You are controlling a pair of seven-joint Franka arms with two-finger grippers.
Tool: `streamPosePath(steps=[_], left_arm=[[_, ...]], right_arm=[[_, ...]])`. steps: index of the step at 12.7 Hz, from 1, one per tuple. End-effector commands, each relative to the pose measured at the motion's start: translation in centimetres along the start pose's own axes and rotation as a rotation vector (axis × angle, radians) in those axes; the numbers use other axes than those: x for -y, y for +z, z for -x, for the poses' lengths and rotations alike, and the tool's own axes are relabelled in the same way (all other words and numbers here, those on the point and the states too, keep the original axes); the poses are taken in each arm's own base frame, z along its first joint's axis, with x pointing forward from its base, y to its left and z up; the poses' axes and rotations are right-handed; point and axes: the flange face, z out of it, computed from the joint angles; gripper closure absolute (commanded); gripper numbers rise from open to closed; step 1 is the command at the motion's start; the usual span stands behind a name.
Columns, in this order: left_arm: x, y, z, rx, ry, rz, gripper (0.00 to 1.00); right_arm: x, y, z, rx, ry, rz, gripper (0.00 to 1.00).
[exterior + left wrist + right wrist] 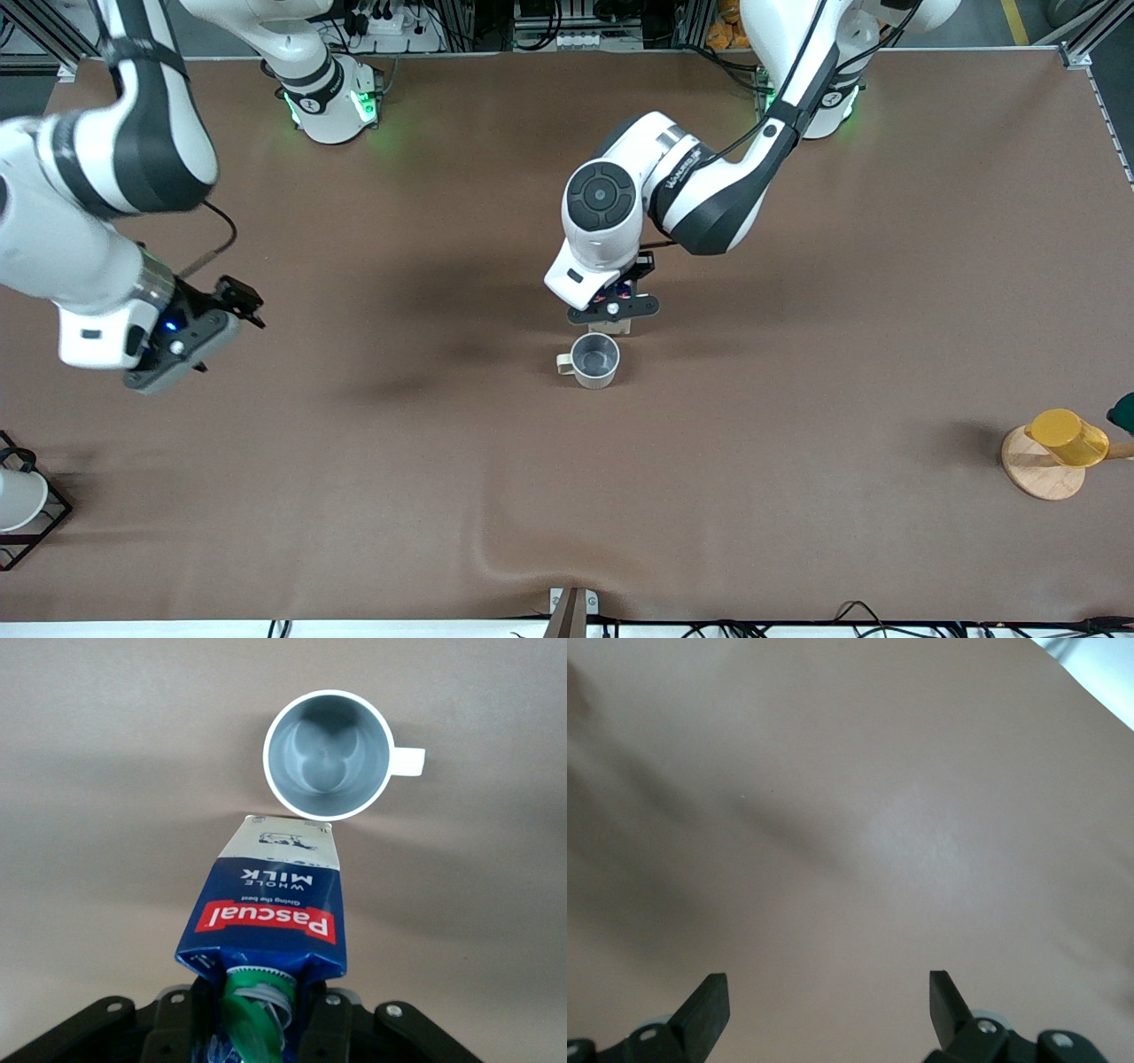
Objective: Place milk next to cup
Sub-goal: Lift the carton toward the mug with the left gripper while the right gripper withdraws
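Observation:
My left gripper point(261, 1019) is shut on the top of the milk point(266, 904), a dark blue carton with a red label band and a green cap between the fingers. The carton hangs upright over the table right beside the cup point(328, 753), a cream mug with a grey inside and a loop handle. In the front view the left gripper point(613, 308) hides most of the milk point(617, 327), whose base shows close by the cup point(594, 359). Whether the base touches the table I cannot tell. My right gripper point(828, 992) moves open over bare table at the right arm's end.
A yellow cup point(1067, 437) lies on a round wooden base point(1041, 470) at the left arm's end. A white cup point(16, 501) sits in a black wire rack point(40, 523) at the right arm's end. Brown table stretches around the mug.

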Motion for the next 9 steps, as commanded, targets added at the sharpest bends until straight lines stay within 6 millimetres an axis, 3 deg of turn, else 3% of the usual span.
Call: streamPosePath(steps=[1, 4, 7, 8, 9], left_arm=[[-1.2, 0.2, -0.8, 0.016, -0.023, 0.063, 0.64], [-1.3, 0.9, -1.1, 0.012, -0.02, 0.066, 0.64], [-1.2, 1.7, -1.5, 0.018, 0.003, 0.058, 0.63], [-1.3, 1.9, -1.4, 0.019, 0.006, 0.055, 0.59], [-1.3, 2.1, -1.5, 0.02, 0.005, 0.054, 0.44]], right_arm=[[0.7, -2.9, 2.9, 0.001, 0.203, -0.01, 0.0], [-0.3, -5.9, 5.9, 0.021, 0.371, -0.011, 0.0], [-2.2, -7.3, 8.2, 0.028, 0.576, -0.01, 0.0], [-2.4, -7.7, 8.6, 0.036, 0.617, -0.012, 0.0], [-2.3, -8.4, 8.6, 0.041, 0.646, -0.016, 0.0]])
